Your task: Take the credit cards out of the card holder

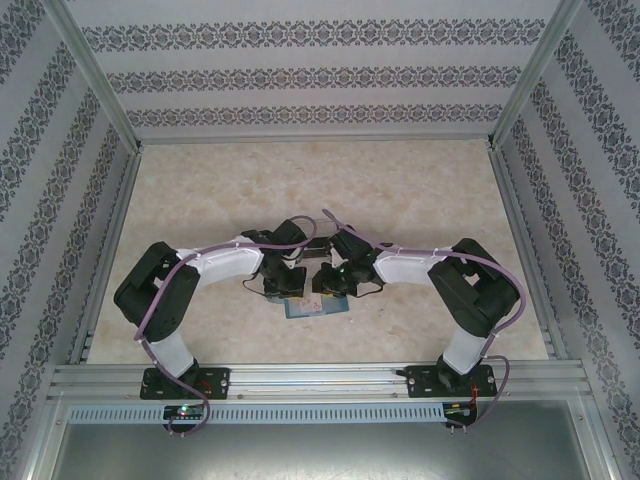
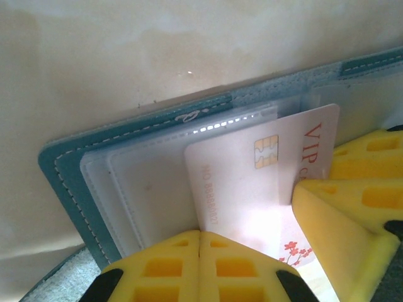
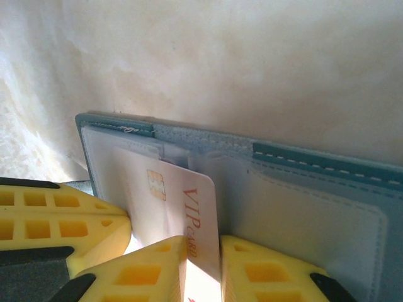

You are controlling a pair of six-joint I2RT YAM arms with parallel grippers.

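The wallet (image 2: 63, 176) is lying open on the table (image 1: 400, 200), just in front of the two arm bases and between them. One white card (image 2: 252, 189), with a gold chip and red lettering, is sticking partway out of the clear plastic sleeves (image 2: 145, 189) inside it.

The left claw (image 2: 199, 242) is being held fully together with nothing between its fingers. Its tips are being pressed down where the sleeves meet the card's near corner, so the wallet is being pinned flat. The right claw (image 3: 203, 248) is being closed on the card's free edge, one finger on each face. The bite looks set to be shallow and close to a corner.

The step in hand is judged to be the drawing-out of this card. It is best done with a straight pull along the line the card is already pointing. The pull should be low and level with the panel, so that the card is not being bent or levered against the sleeve's mouth. The left claw's pressure should be falling on sleeve and wallet, not on the card itself, or the card is being trapped against the pull. If the wallet is being dragged along, a firmer pin is being called for. Whether more cards are sitting behind this one cannot be told.
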